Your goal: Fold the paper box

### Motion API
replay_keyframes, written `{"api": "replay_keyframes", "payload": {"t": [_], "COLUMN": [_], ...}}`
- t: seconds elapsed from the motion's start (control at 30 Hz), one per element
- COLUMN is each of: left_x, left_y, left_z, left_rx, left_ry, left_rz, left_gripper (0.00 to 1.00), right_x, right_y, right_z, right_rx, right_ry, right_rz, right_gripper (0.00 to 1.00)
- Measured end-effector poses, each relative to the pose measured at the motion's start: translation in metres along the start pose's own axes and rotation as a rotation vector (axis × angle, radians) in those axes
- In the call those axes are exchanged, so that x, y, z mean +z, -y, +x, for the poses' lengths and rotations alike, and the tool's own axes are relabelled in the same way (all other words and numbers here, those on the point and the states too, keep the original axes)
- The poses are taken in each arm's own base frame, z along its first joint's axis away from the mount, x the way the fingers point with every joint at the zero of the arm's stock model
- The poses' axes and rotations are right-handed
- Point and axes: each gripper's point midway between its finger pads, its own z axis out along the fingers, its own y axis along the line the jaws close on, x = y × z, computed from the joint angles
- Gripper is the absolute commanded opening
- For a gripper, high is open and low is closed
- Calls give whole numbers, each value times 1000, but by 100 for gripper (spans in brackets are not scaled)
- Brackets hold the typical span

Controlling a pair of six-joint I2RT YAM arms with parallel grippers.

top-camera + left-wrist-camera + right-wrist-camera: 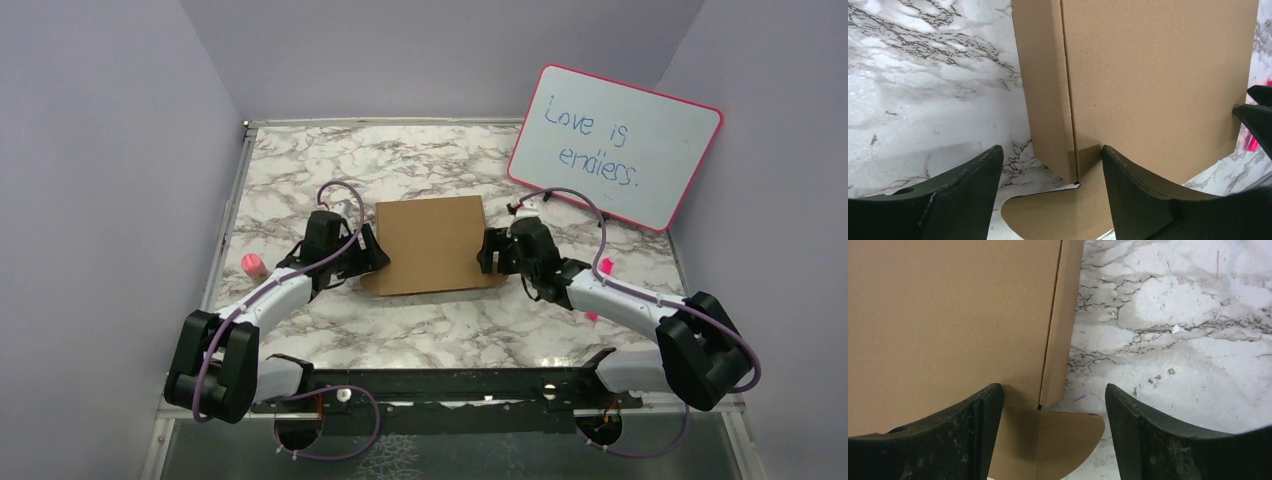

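The paper box [432,243] is plain brown cardboard, lying as a shallow closed shape mid-table with a flat flap along its near edge. My left gripper [372,255] is at its left side, open. In the left wrist view the box [1158,75] shows its folded side wall, and the gripper [1050,152] straddles the near left corner above a rounded tab [1048,215]. My right gripper [490,250] is at the right side, open. In the right wrist view the gripper [1054,390] straddles the box's [948,315] near right corner and another rounded tab [1068,435]. Neither gripper holds anything.
A pink-rimmed whiteboard [615,145] with blue writing leans at the back right. A small pink object [252,264] sits near the table's left edge, and another pink piece [604,267] lies by the right arm. Lilac walls enclose the marble table [420,160].
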Motion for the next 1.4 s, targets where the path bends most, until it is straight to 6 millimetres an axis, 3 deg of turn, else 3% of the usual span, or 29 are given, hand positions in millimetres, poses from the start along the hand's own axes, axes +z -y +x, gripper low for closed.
{"api": "replay_keyframes", "payload": {"t": [0.27, 0.67, 0.83, 1.0, 1.1, 1.4], "left_x": [5, -8, -10, 10, 19, 32], "left_y": [-3, -1, 6, 3, 3, 14], "left_z": [5, -7, -22, -22, -18, -31], "left_rx": [-48, -47, -37, -55, -78, -87], "left_ry": [23, 89, 143, 104, 82, 90], "left_rz": [11, -3, 14, 12, 27, 74], "left_gripper": [72, 77, 70, 59, 53, 49], "right_x": [6, -4, -2, 10, 14, 16], "right_y": [0, 1, 1, 2, -1, -11], "right_z": [9, -7, -14, 0, -2, -5], "right_rx": [74, 64, 57, 55, 56, 24], "right_ry": [31, 71, 80, 33, 42, 22], "right_rz": [-12, -37, -45, -44, -58, -108], "right_gripper": [77, 76, 69, 60, 57, 55]}}
